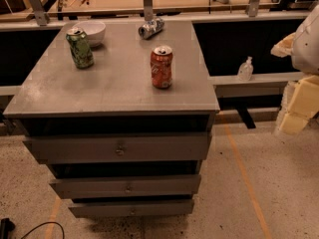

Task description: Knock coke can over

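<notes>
A small red-orange aluminium coke can (161,66) with white lettering stands upright right of centre on the worktop (75,91), a matt grey slab with a dull, scuffed sheen. The silver top and pull tab face up. Nothing touches it.

Toward the far left corner, a green patterned can (79,48) also stands upright, just in front of a round, smooth white bowl (92,31). At the far edge a silver can (151,28) lies on its side, well apart from the coke can.

The worktop caps a grey metal cabinet with three drawers (119,147), each partly pulled out and stepped back toward the floor, with a small knob at the centre of each front.

At the right edge of the camera view, the robot's hand (298,103) shows as blocky pale-yellow and white shapes. It hangs off the side of the cabinet, well apart from the coke can and higher than the worktop's far edge. It is open.

Between the cabinet and the hand, a small clear plastic pump bottle (245,68) sits on a grey ledge (259,78). Below, the speckled stone floor (279,203) carries an orange tape line (244,173), and a black cable (35,228) curls at the near left.
</notes>
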